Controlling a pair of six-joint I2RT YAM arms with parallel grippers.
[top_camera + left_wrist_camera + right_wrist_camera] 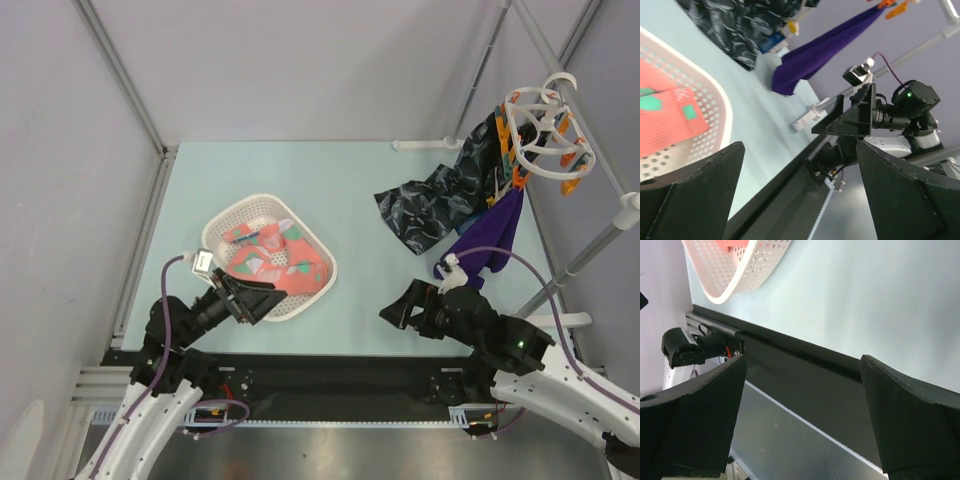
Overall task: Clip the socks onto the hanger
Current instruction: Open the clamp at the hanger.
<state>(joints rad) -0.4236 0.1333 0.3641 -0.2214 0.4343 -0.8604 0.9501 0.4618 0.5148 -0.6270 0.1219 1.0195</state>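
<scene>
Barely begun: socks (268, 262) heaped in the basket (262, 199), none pegged on the hanger (545, 140), well apart to the basket's far right (only other cloth (440, 200) hanging there). Left gripper (260, 302) spread wide and empty at the basket's near rim. Right gripper (400, 308) likewise spread, right of the basket. Left to do: picking, carrying, clipping.

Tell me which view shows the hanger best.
Top external: the whole hanger shows, ring, hook and pegs, at upper right. Left wrist catches only a couple of orange pegs at its top edge. Right wrist shows none of it.
</scene>
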